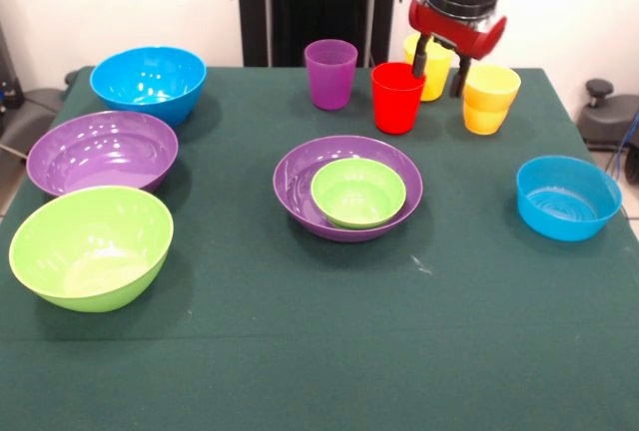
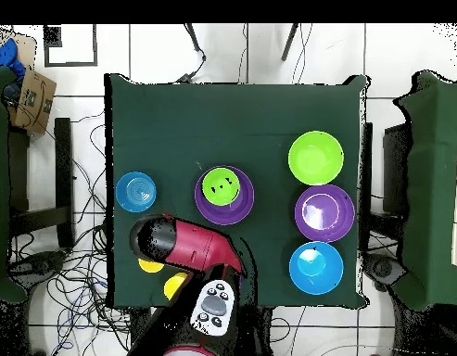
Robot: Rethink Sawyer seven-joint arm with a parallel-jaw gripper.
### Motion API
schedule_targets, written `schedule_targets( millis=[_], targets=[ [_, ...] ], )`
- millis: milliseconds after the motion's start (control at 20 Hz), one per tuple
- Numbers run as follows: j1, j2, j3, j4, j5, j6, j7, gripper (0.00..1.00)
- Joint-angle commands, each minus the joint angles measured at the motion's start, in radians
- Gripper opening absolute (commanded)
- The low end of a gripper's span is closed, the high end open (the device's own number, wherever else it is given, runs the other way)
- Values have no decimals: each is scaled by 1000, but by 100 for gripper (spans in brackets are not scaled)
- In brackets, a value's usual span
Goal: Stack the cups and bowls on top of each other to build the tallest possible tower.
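No text, label, brand, number or sign can be read in either view. The cups and bowls are seen as plain plastic with no print. The green table cloth (image 1: 319, 351) carries no marking. On the arm (image 2: 199, 248), a grey button pad (image 2: 211, 309) at 6 o'clock in the overhead view shows small dark buttons, but nothing on them can be made out.
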Motion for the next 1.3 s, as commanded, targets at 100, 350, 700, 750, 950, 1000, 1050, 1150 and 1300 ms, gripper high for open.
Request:
schedule_targets(
  millis=[100, 350, 700, 750, 950, 1000, 1050, 1150, 1300],
  targets=[
    [-15, 36, 56, 38, 3, -21, 148, 100],
    [-19, 29, 58, 56, -6, -36, 137, 100],
    [-52, 15, 86, 108, -20, -95, 108, 100],
    [-55, 16, 91, 115, -20, -106, 108, 100],
    [-68, 24, 113, 136, -31, -163, 103, 100],
    [-66, 27, 110, 134, -35, -168, 103, 100],
    [-64, 30, 108, 134, -37, -172, 105, 100],
    [-60, 33, 104, 135, -41, -177, 104, 100],
    [-64, 35, 109, 138, -45, -186, 96, 100]
  ],
)
